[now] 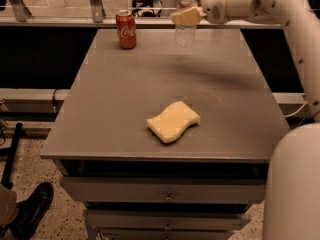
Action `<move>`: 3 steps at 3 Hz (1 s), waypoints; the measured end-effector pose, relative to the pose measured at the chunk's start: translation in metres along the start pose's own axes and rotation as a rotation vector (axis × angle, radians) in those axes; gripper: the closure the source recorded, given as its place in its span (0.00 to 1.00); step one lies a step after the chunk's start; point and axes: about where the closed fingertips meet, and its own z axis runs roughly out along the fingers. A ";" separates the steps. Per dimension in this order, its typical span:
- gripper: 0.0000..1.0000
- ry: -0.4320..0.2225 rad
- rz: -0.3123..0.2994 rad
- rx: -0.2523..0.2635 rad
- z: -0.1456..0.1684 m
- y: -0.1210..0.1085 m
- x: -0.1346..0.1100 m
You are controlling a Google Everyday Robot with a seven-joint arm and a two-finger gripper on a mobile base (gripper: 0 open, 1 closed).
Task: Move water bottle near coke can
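Gripping the water bottle (185,36) upright by its upper part, my claw (187,17) is clamped on it over the far side of the grey table (115,114). The coke can (126,30) stands left of the claw, apart from the bottle. 1 yellow sponge (173,121) lies well nearer the camera.

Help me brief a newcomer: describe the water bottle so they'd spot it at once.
Start at the grey table and look to its far edge, right of the coke can. There the gripper, coming from the right, grips the water bottle. It is clear and ribbed, unlike the red can and the yellow sponge.
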 end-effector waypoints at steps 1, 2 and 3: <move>1.00 0.020 0.023 -0.025 0.040 0.013 -0.004; 1.00 0.042 0.059 -0.039 0.086 0.027 -0.002; 1.00 0.039 0.074 -0.040 0.109 0.032 -0.005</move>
